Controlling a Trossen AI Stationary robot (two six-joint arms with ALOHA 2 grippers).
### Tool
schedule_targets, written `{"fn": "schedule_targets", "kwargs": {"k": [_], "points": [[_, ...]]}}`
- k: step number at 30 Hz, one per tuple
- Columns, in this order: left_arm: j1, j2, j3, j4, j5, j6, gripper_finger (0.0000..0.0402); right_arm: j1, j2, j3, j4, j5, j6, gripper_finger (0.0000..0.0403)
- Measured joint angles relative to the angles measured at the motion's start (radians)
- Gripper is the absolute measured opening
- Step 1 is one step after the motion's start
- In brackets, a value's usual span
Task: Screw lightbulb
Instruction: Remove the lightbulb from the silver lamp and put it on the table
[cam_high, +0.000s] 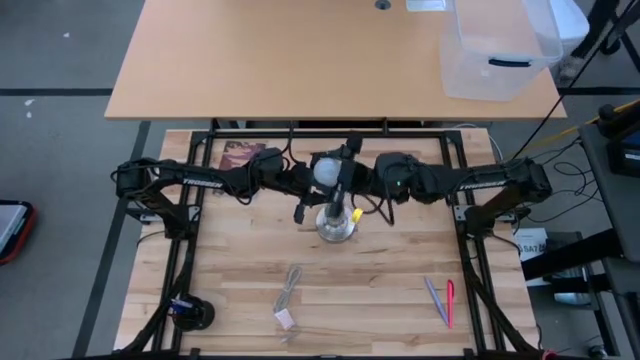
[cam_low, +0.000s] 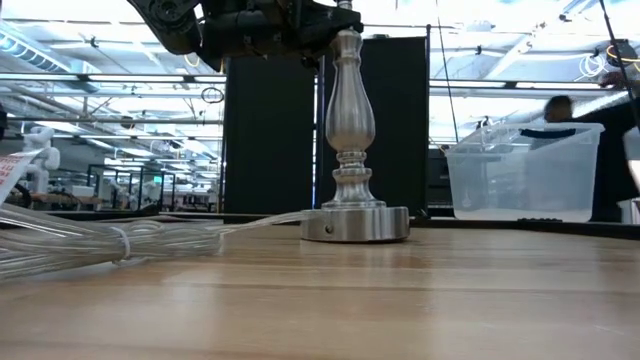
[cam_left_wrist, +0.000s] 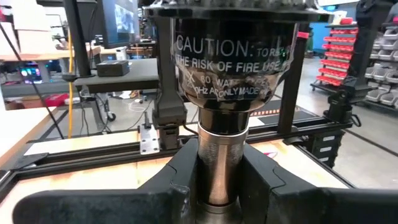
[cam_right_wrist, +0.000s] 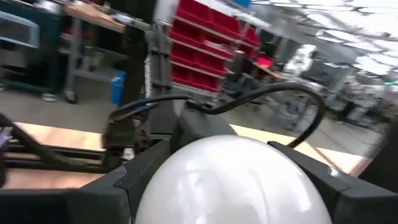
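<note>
- White frosted lightbulb (cam_high: 326, 170) is sitting over the silver stand (cam_low: 352, 150), near the middle of the wooden surface (cam_high: 380, 290), toward its far edge.
- Right gripper (cam_right_wrist: 227, 180) is cradling the bulb's globe, its jaws lying against both sides of it.
- Left gripper (cam_left_wrist: 217, 180) is pinching the stand's post just under the black socket (cam_left_wrist: 227, 56), jaws pressed on it.

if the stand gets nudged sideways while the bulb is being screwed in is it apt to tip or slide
Probably little tipping: the stand has a wide round metal foot flat on the table, and the left gripper clamps its post. Tall and narrow, it may be top-heavy. The bulb, between the right gripper's fingers, looks smooth, likely slippery.
</note>
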Motion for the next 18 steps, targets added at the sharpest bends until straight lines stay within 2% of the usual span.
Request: {"fn": "schedule_targets", "kwargs": {"k": [9,12,18], "points": [[0.0,0.001,0.0,0.003,0.048,-0.005,0.0075,-0.168,-0.009,0.0,-0.023,-0.494,0.032,0.0251],[0.0,0.001,0.001,0.004,0.058,-0.008,0.0075,-0.226,-0.008,0.0,-0.021,-0.69,0.042,0.0259],[0.001,0.003,0.002,0.023,0.098,-0.012,0.0075,-0.329,-0.004,0.0,0.0,-1.051,0.015,0.0245]]}}
